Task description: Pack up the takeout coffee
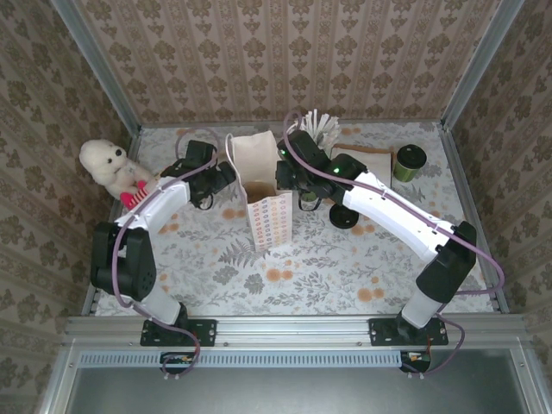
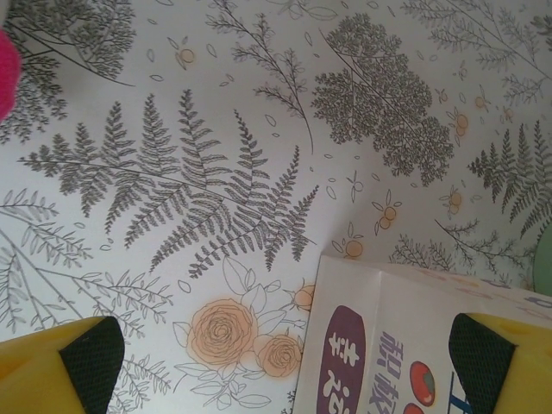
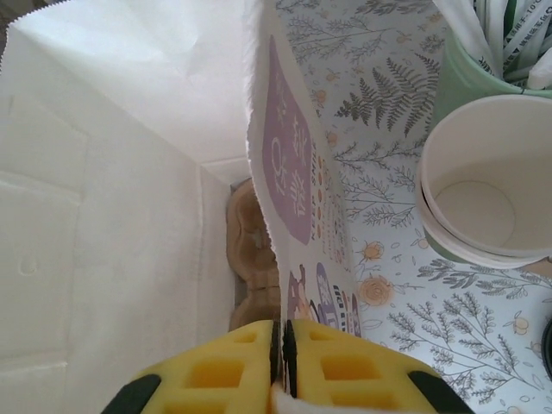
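Note:
The takeout coffee [image 1: 409, 162], an olive-green cup with a black lid, stands at the back right of the table, apart from both arms. A printed paper bag [image 1: 267, 211] stands open at the table's middle. My right gripper [image 1: 289, 172] [image 3: 283, 332] is shut on the top edge of the bag's right wall [image 3: 293, 164], with the paper pinched between the yellow fingers. A brown cardboard carrier [image 3: 254, 259] lies at the bottom of the bag. My left gripper [image 1: 220, 177] [image 2: 285, 362] hangs open over the table, beside the bag's left side [image 2: 405, 336], holding nothing.
A stack of cream paper cups [image 3: 483, 198] stands right of the bag, with a green cup of stirrers [image 1: 321, 128] behind it. A loose black lid [image 1: 345, 216] lies near my right arm. A white plush toy [image 1: 108, 162] sits at the far left. Metal rails edge the table.

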Controlling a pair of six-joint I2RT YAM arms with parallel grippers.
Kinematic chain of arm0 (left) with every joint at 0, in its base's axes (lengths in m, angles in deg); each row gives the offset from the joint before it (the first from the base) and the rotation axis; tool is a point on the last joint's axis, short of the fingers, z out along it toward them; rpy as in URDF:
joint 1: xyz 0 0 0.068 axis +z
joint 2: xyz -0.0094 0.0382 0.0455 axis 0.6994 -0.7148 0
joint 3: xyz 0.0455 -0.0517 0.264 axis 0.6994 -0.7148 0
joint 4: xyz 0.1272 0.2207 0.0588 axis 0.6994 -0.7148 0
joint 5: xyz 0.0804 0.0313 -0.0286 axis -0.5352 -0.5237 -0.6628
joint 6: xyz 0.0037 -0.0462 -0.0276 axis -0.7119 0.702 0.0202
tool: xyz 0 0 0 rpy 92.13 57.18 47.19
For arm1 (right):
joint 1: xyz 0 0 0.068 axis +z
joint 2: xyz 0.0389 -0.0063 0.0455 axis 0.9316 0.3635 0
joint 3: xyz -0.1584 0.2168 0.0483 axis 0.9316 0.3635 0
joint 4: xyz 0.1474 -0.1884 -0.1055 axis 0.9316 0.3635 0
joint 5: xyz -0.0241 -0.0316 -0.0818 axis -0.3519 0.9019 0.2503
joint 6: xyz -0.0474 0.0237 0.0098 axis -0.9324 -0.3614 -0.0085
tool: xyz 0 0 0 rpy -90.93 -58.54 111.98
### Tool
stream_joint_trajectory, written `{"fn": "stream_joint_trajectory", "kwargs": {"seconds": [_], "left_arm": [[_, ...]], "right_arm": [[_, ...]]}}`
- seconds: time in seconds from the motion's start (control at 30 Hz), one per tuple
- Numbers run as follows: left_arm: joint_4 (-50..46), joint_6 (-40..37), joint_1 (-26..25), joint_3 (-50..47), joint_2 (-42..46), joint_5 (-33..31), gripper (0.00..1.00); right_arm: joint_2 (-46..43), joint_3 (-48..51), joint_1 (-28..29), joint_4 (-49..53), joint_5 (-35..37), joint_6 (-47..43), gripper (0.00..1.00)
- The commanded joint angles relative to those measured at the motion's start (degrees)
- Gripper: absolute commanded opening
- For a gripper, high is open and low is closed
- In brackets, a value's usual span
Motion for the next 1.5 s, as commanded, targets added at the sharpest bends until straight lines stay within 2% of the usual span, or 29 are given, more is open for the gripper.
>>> {"fn": "stream_joint_trajectory", "kwargs": {"seconds": [0.0, 0.13, 0.27, 0.33, 0.37, 0.57, 0.63, 0.77, 0.83, 0.9, 0.97, 1.03, 1.1, 1.17, 1.27, 1.37, 1.47], "left_arm": [[-0.51, -2.06, 0.44, 1.78, -1.73, 1.44, 1.00], [-0.54, -3.20, 0.73, 1.80, -1.69, 0.82, 1.00], [0.33, -3.31, 1.26, 0.36, -0.83, 1.20, 1.00], [0.77, -2.86, 1.20, 0.21, -1.29, 2.43, 1.00], [0.63, -2.41, 1.24, 0.25, -1.80, 3.16, 1.00], [1.18, -1.02, 0.85, -0.69, -2.85, 2.74, 1.00], [1.54, -0.63, 0.89, -1.50, -2.79, 2.47, 1.00], [3.07, -0.43, 0.93, -3.00, -2.68, 3.35, 1.00], [3.29, -0.86, 1.06, -3.04, -2.81, 3.48, 1.00], [4.82, -1.88, 1.28, -2.63, -3.55, 5.64, 1.00], [5.23, -2.17, 1.28, -2.01, -4.67, 7.16, 1.00], [5.51, -1.62, 1.28, -1.53, -5.65, 7.81, 1.00], [5.58, -0.52, 1.23, -1.84, -5.59, 7.32, 1.00], [5.33, 0.20, 1.28, -2.46, -4.99, 6.46, 1.00], [4.17, 0.52, 1.28, -3.61, -2.94, 4.37, 1.00], [3.97, 0.92, 1.36, -5.73, -0.19, 2.11, 1.00], [3.85, 2.05, 1.63, -7.23, 1.91, 0.52, 1.00]], "right_arm": [[-0.87, -1.17, 0.19, -0.88, 0.33, -0.70, 0.20], [-3.90, 1.64, 0.24, -2.43, 0.51, -3.89, 0.33], [-8.21, 5.96, -0.05, -5.64, 1.00, -7.97, 0.53], [-10.38, 7.59, -0.26, -6.31, 2.07, -10.33, 0.77], [-11.79, 8.71, -0.49, -6.79, 2.54, -11.36, 0.99], [-22.80, 16.48, -3.43, -13.77, 1.03, -17.62, 1.00], [-26.05, 18.08, -5.17, -13.80, 1.22, -16.92, 1.00], [-32.43, 21.71, -7.68, -11.14, 8.63, -15.48, 1.00], [-35.94, 25.59, -10.06, -12.04, 9.81, -14.34, 1.00], [-39.60, 29.91, -13.57, -14.09, 8.06, -13.47, 1.00], [-41.89, 32.84, -16.98, -15.91, 3.14, -14.00, 1.00], [-42.36, 33.99, -19.89, -16.30, -1.02, -13.73, 1.00], [-41.38, 33.65, -21.20, -14.87, -1.95, -13.35, 1.00], [-40.43, 33.62, -21.68, -14.27, -1.67, -13.59, 1.00], [-40.24, 35.57, -22.71, -16.18, 2.76, -10.95, 1.00], [-38.75, 35.78, -27.91, -16.10, -3.01, -7.45, 1.00], [-35.71, 35.07, -32.32, -14.35, -4.71, -5.26, 1.00]]}}
